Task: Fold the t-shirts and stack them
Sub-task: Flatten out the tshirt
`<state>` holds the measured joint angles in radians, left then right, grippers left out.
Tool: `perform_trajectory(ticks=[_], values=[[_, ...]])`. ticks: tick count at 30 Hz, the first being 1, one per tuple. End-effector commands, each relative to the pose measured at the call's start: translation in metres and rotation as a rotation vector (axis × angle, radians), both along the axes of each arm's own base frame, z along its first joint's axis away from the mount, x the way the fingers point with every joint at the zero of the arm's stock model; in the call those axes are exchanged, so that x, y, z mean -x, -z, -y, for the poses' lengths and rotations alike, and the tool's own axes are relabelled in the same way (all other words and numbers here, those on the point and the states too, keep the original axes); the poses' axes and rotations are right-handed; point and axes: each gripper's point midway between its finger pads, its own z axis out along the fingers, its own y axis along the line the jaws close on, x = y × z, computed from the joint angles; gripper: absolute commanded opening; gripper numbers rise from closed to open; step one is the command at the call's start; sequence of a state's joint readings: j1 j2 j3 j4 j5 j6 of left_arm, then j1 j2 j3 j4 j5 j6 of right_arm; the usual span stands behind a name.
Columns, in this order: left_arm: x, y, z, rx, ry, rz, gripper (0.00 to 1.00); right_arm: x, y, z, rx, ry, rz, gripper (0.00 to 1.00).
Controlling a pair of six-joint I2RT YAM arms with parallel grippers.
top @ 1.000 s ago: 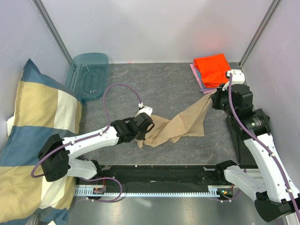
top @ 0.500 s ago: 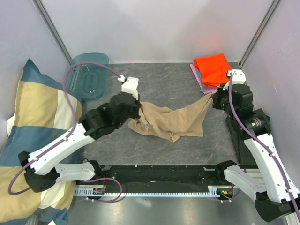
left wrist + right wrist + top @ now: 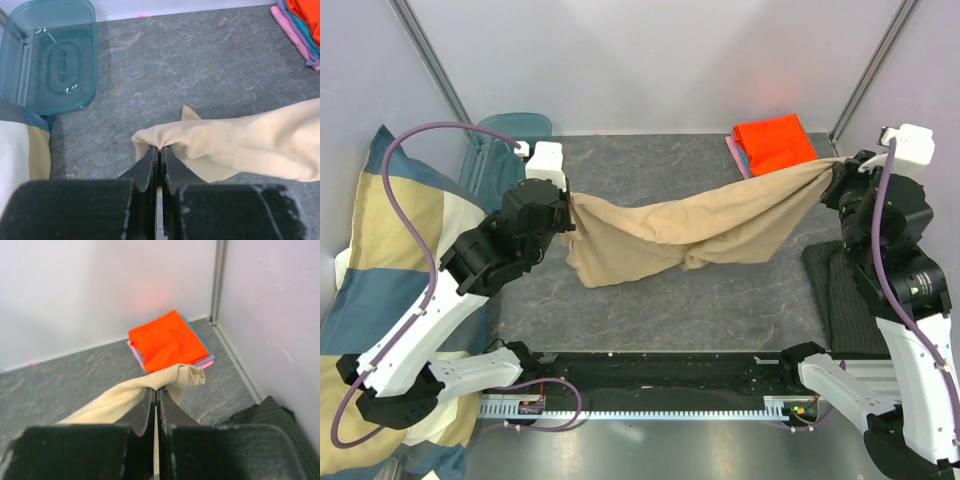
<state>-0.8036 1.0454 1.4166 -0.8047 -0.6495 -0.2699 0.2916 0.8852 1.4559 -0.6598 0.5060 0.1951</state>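
Sagging tan t-shirt (image 3: 660,235) (both edges pinched)

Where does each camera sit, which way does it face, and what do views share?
Top external: above, behind the bases, looking down on the table; both arms show.
Left wrist: looks along shut left fingers toward the teal tub.
Right wrist: looks along shut right fingers toward the orange t-shirt.
Shared: the tan t-shirt, pinched at both ends.

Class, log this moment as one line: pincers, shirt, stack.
left pincer: shut on tan t-shirt | right pincer: shut on tan t-shirt | tan t-shirt: stretched between arms, middle sagging | folded stack: far right corner
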Motion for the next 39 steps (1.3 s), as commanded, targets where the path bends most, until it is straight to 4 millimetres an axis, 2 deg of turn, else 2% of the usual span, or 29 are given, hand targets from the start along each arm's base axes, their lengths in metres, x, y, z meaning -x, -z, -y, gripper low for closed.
perform_trajectory(ticks=[1, 6, 9, 14, 15, 17, 18, 21, 24, 28, 34, 36, 38, 39], values=[[0.005, -0.023, -0.018, -0.017, -0.021, 0.055, 0.02, 0.015, -0.02, 0.028, 0.005, 0.144, 0.056, 0.0], [0.006, -0.026, -0.022, -0.023, -0.027, 0.057, 0.02, 0.024, -0.03, 0.035, -0.008, 0.175, 0.089, 0.0], [0.009, -0.037, -0.023, -0.009, -0.013, 0.075, 0.02, 0.029, -0.037, 0.034, -0.025, 0.157, 0.108, 0.0], [0.026, -0.08, -0.026, 0.077, 0.056, 0.145, 0.02, 0.043, -0.056, 0.03, -0.034, 0.108, 0.124, 0.0], [0.033, -0.1, -0.03, 0.116, 0.067, 0.183, 0.02, 0.045, -0.059, 0.029, -0.037, 0.097, 0.131, 0.0], [0.042, -0.117, -0.033, 0.151, 0.095, 0.216, 0.02, 0.05, -0.066, 0.024, -0.046, 0.054, 0.144, 0.0], [0.05, -0.135, -0.038, 0.188, 0.106, 0.252, 0.02, 0.051, -0.065, 0.021, -0.049, 0.039, 0.139, 0.0], [0.066, -0.158, -0.04, 0.254, 0.164, 0.299, 0.02, 0.055, -0.066, 0.01, -0.072, -0.034, 0.14, 0.0], [0.077, -0.169, -0.045, 0.293, 0.189, 0.324, 0.02, 0.059, -0.063, 0.007, -0.082, -0.052, 0.133, 0.0], [0.078, -0.165, -0.05, 0.283, 0.173, 0.321, 0.02, 0.06, -0.053, 0.006, -0.084, -0.058, 0.112, 0.0], [0.071, -0.149, -0.044, 0.262, 0.165, 0.281, 0.02, 0.056, -0.037, 0.006, -0.085, -0.046, 0.078, 0.0], [0.066, -0.142, -0.041, 0.243, 0.157, 0.264, 0.02, 0.053, -0.033, 0.005, -0.09, -0.043, 0.07, 0.0], [0.059, -0.137, -0.036, 0.223, 0.149, 0.254, 0.02, 0.045, -0.02, 0.001, -0.102, -0.047, 0.044, 0.0], [0.05, -0.125, -0.029, 0.186, 0.146, 0.23, 0.02, 0.039, -0.017, -0.001, -0.108, -0.05, 0.048, 0.0]])
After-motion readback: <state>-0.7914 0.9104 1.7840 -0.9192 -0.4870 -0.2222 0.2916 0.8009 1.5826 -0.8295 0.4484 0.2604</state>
